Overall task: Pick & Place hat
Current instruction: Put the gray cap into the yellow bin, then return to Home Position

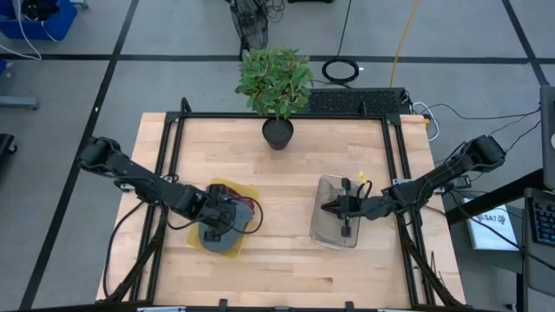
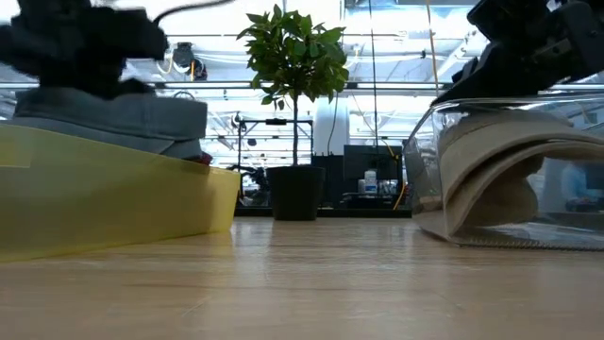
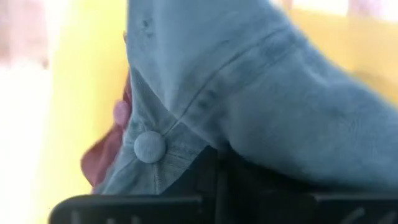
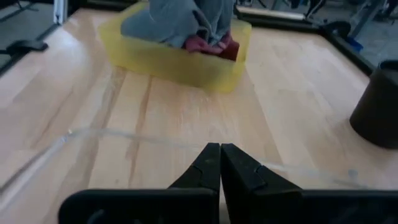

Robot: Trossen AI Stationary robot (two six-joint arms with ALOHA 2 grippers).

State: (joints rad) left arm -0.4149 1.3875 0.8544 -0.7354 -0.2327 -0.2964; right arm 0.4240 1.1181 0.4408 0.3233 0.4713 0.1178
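One grey hat (image 1: 218, 236) in left gripper (image 1: 215, 217), one yellow bin (image 1: 247, 192), right gripper (image 1: 333, 207) closed (empty)

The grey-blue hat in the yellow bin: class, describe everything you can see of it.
The grey-blue hat is a soft cap of denim-like fabric with stitched seams meeting at a covered button on its crown. It lies in the yellow bin, rising above the rim and spilling over the near edge, on top of something red. The left gripper is right on it; whether its fingers grip cannot be seen.
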